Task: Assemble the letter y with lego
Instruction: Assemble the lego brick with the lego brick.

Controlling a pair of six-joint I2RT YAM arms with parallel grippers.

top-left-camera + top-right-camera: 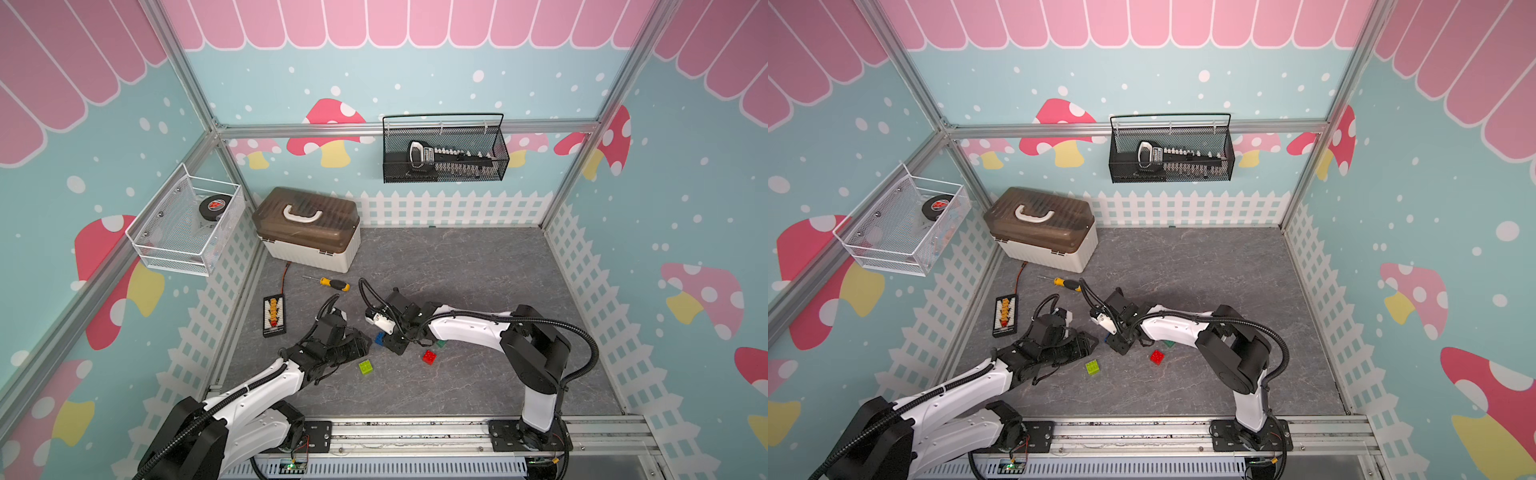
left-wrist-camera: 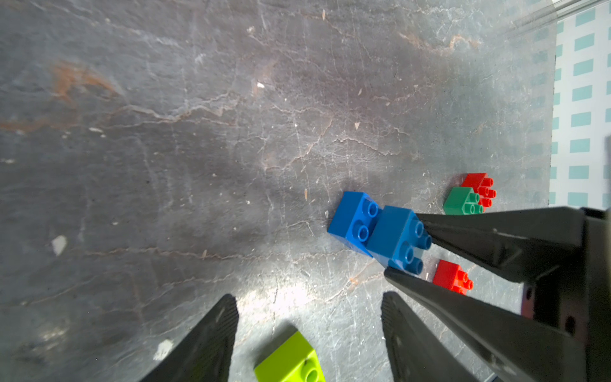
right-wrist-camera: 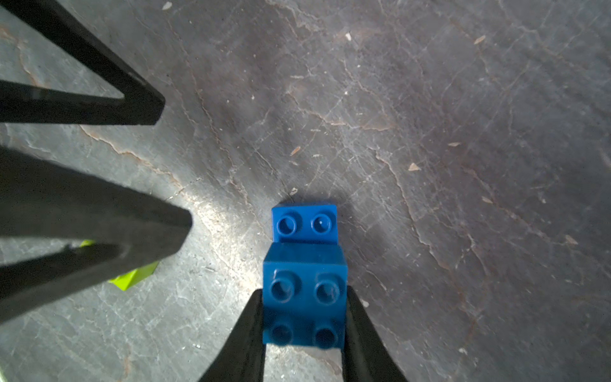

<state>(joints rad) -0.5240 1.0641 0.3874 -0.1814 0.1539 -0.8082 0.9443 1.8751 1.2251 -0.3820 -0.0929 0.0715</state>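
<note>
1. Right now your right pincer (image 3: 304,294) is clamped on the upper blue brick (image 3: 305,281), with one finger on each side face and the studs facing up.
2. That brick overlaps half of the lower blue brick (image 3: 304,223), which rests on the tabletop (image 1: 478,291). Two of the lower brick's studs show uncovered beyond the fingertips. You cannot tell whether the two are pressed fully home.
3. Your left pincer (image 2: 309,297) stands apart and holds nothing. Its tips point toward the blue pair from just beside it and touch neither brick.
4. The lime brick (image 2: 291,360) lies flat on the tabletop under the gap between the left fingers. It is ungripped and lies nearer than the blue pair to the edge where the arms are mounted.
5. All the bricks sit toward that edge, about midway along it.
6. In both top views the right pincer covers most of the blue pair, so only a blue corner shows. The red brick (image 1: 429,356) lies in the open near the lime one. The dark-green brick (image 1: 440,344) peeps out from under the right arm.
7. The left wrist view adds a second red brick (image 2: 479,185) just behind the dark-green one; you cannot tell whether they touch. Both top views hide it.
8. The right wrist view alone looks straight down on the studs and the grip.
</note>
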